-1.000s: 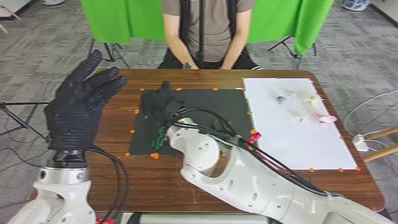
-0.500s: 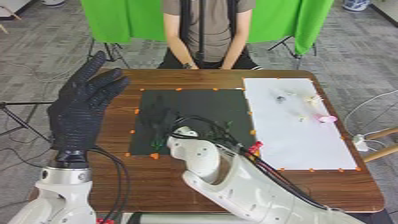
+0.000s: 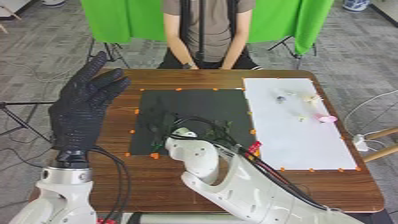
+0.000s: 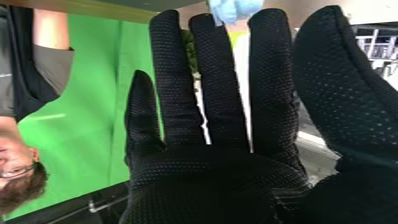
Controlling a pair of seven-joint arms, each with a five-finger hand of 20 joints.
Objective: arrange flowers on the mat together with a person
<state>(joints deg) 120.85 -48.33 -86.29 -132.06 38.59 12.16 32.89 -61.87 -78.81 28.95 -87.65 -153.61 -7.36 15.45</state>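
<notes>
Well, in the head view the left hand is raised at the table's left side, with fingers straight and a little apart. The right arm reaches in across the table, and its hand is low over the black mat, dark against dark. Bits of green lie on that mat, beside the hand. Just to the right is the white mat, with a pink flower near its right edge, a cream flower farther back and a small bluish one to the left of that. Orange marks edge both mats.

In the right wrist view, the right hand has its fingers straight and slightly spread, with the thumb well apart. Past the fingertips is something pale blue; whether they touch it, I can't tell. A green cloth hangs beyond.
</notes>
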